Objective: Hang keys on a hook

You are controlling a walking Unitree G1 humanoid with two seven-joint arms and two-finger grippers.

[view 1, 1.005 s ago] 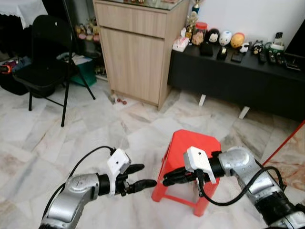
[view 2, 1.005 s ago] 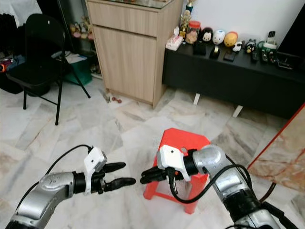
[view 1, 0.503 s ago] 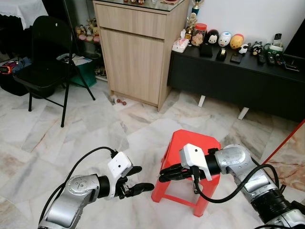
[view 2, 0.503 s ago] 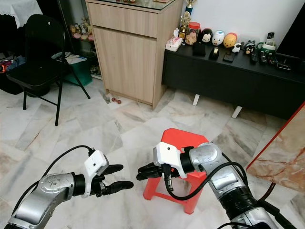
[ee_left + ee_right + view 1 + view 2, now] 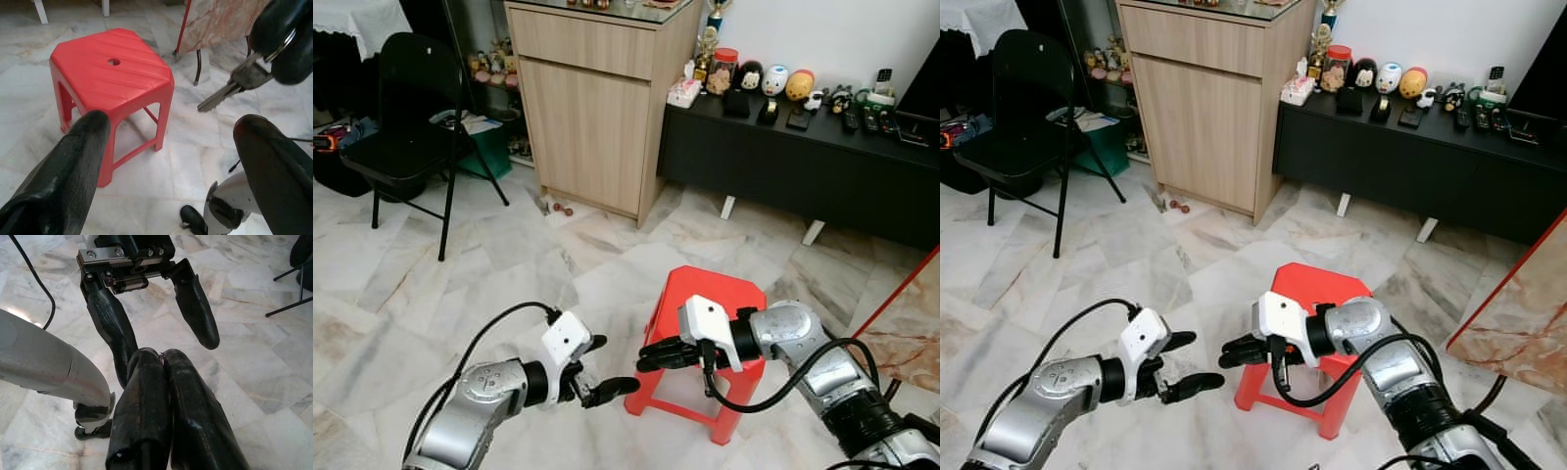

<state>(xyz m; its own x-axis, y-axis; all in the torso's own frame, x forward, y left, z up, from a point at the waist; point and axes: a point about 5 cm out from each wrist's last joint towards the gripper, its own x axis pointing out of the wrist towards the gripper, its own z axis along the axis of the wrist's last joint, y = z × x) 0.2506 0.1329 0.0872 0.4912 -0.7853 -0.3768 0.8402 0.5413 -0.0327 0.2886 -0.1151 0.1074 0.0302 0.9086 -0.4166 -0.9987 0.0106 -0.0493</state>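
My right gripper (image 5: 646,357) hangs in front of the red plastic stool (image 5: 715,299), at its left side, above the floor. It is shut on a bunch of keys (image 5: 234,84), which dangle from its fingertips (image 5: 288,39) in the left wrist view. My left gripper (image 5: 607,367) is open and faces the right one tip to tip, a short gap apart. In the right wrist view, the right gripper (image 5: 161,362) has its fingers pressed together, and the left gripper (image 5: 166,333) is spread just beyond them.
A wooden cabinet (image 5: 597,98) stands at the back, with a black folding chair (image 5: 411,117) to its left. A low black bench (image 5: 803,157) with toys runs along the wall at right. A marble slab on a red frame (image 5: 911,313) is at the far right.
My right gripper has edged left toward the left gripper, narrowing the gap between the tips. The left gripper's fingers have turned a little and stay spread.
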